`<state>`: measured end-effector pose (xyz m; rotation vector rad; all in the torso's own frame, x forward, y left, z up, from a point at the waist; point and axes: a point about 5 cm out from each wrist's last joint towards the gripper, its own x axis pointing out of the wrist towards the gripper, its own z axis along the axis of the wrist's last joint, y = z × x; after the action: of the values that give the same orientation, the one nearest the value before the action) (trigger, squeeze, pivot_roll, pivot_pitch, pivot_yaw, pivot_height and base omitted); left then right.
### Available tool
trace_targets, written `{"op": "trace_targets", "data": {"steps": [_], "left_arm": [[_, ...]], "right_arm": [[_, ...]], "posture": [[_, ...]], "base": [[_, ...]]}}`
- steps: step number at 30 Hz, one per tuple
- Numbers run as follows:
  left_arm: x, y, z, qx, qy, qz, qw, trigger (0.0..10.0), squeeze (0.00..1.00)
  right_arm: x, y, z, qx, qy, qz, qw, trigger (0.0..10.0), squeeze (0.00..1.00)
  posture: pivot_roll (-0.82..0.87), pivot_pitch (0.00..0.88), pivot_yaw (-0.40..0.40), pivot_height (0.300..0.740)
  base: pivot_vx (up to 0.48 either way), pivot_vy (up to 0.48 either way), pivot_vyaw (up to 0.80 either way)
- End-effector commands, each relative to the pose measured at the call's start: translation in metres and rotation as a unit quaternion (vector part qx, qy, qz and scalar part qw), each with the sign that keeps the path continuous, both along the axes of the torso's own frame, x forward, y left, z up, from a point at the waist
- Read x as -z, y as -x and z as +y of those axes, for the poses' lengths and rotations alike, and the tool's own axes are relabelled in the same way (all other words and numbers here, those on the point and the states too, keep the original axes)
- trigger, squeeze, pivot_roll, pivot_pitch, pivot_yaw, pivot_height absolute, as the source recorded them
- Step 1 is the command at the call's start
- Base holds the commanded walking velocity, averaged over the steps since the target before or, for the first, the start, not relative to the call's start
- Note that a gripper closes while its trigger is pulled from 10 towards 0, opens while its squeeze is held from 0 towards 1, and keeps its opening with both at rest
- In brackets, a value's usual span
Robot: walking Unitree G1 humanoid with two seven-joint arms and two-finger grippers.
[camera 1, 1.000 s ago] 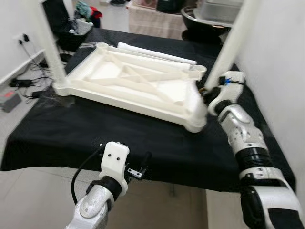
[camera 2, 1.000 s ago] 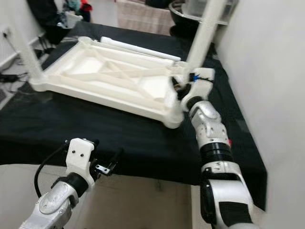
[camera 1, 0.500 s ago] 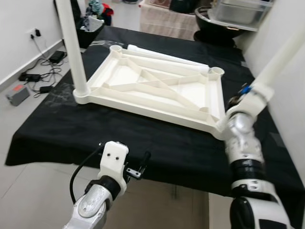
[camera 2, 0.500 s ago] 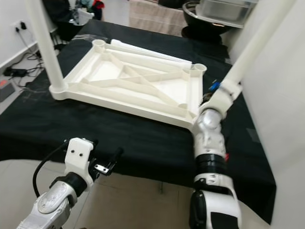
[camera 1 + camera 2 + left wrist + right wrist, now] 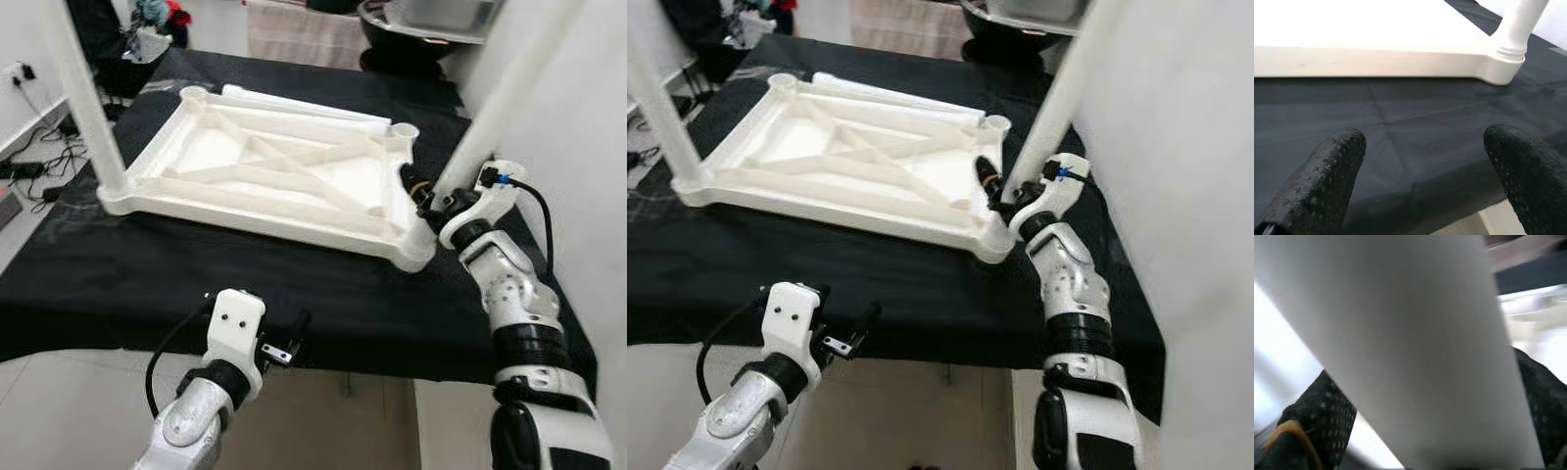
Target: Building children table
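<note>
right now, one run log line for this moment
right gripper: shut on white plastic table leg, at near right corner | upturned white plastic tabletop on black cloth | left gripper: open, idle

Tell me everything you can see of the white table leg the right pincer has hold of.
The table leg is a plain white tube, smooth like plastic, running up out of the picture. It leans away from the upturned tabletop, its lower end at the near right corner; whether it sits in a socket cannot be told. The right pincer is shut on it low down, and its black dotted fingers flank the tube in the right wrist view.
</note>
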<state>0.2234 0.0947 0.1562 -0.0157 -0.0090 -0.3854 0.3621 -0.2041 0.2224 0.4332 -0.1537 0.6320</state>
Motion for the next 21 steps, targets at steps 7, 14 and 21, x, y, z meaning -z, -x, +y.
{"op": "trace_targets", "data": {"steps": [7,14,21], "left_arm": [[0.005,0.002,0.000,0.000,-0.003,0.013,1.000,10.0,0.00],[0.006,0.002,0.000,0.001,-0.003,0.014,1.000,10.0,0.00],[0.006,0.002,0.000,0.002,-0.004,0.014,1.000,10.0,0.00]], "right_arm": [[0.004,0.027,0.020,-0.229,0.042,-0.039,0.972,10.0,0.00],[0.014,0.014,0.022,-0.172,0.075,-0.015,0.982,0.0,0.00],[0.016,0.002,0.015,-0.094,0.071,-0.004,0.993,0.0,0.00]], "posture": [[0.08,0.162,-0.125,0.740],[0.09,0.155,-0.124,0.740],[0.09,0.149,-0.122,0.740]], "base": [[0.000,0.000,0.00],[0.000,0.000,0.00],[0.000,0.000,0.00]]}}
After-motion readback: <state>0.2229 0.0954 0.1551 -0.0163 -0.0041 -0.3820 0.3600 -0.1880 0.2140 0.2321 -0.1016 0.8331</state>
